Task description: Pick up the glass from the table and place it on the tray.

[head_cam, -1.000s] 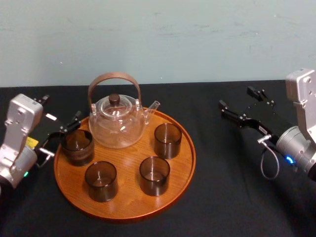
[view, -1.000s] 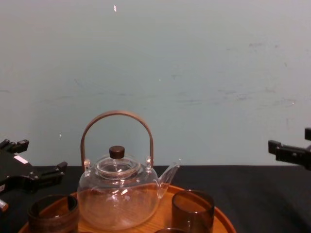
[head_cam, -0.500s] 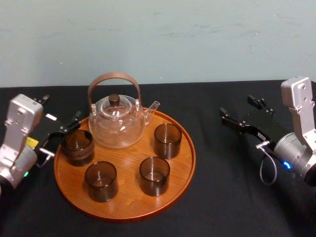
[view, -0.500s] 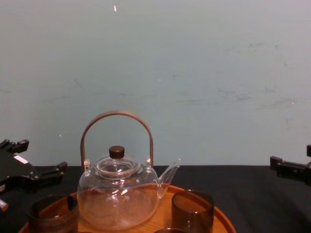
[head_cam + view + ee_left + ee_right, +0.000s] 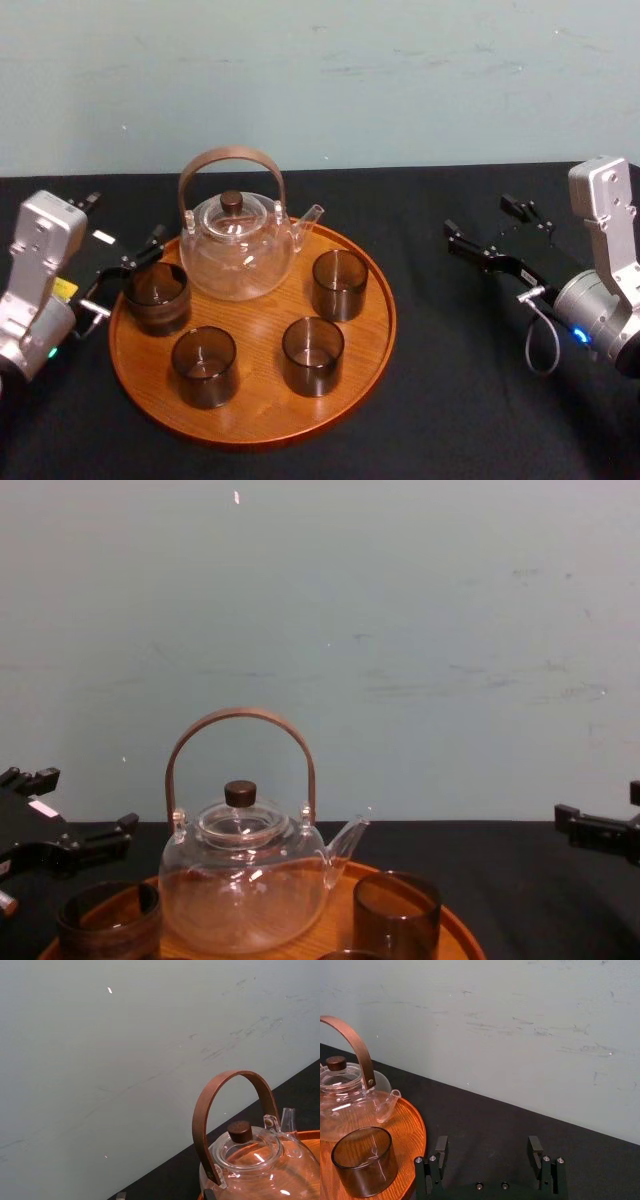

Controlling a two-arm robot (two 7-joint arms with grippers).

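The right gripper (image 5: 477, 214) has sunk lower and drawn back a little, out at 3 o'clock from the tray (image 5: 262, 405); nothing else has shifted. From the head, four dark glasses count out on the tray. The glass (image 5: 157, 297) stands at 10 o'clock and the other glasses (image 5: 204, 366) at 7, 5 and 2, with one clear teapot (image 5: 237, 255) at 12. The chest view, side-on, shows no glass whole. The left gripper (image 5: 125, 270) waits at the tray's 9 o'clock edge with its fingers spread, just beside the glass. The right wrist view shows that gripper's fingers (image 5: 441, 1150) wide apart over the black table (image 5: 440, 400).
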